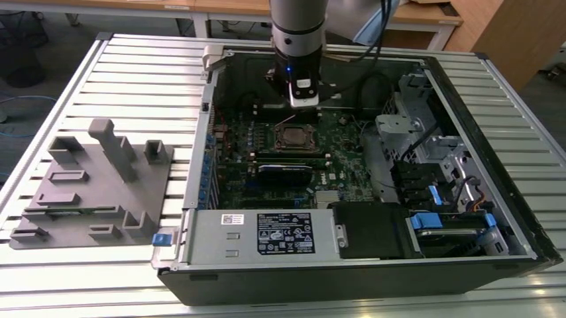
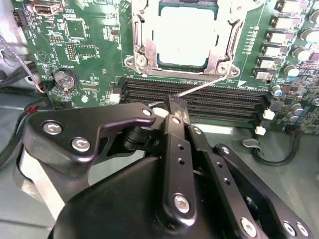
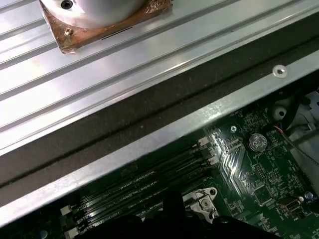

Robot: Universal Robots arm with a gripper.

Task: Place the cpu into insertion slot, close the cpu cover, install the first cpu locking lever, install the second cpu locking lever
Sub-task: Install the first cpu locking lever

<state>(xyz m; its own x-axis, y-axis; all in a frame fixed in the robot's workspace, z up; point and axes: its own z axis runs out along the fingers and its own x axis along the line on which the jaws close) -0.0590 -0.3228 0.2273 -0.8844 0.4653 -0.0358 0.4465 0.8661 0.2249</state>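
Reaching over the slatted table (image 1: 106, 66) into the open computer case (image 1: 354, 285), the arm holds its claw (image 2: 177, 107) clenched low above the green board (image 2: 89, 59). There the insertion slot (image 1: 296, 137) carries the cpu (image 2: 187, 37), with the cpu cover (image 2: 141, 45) down around it. The tips meet the free end of the thin locking lever (image 2: 204, 87), and the worry is that the springy wire slips off and snaps back, or that the claw skids into the memory slots (image 2: 224, 104) just beside.

A ribbed metal table (image 1: 142, 73) carries an open computer case (image 1: 354, 278). A grey fixture (image 1: 89, 192) lies beside it, near one edge.
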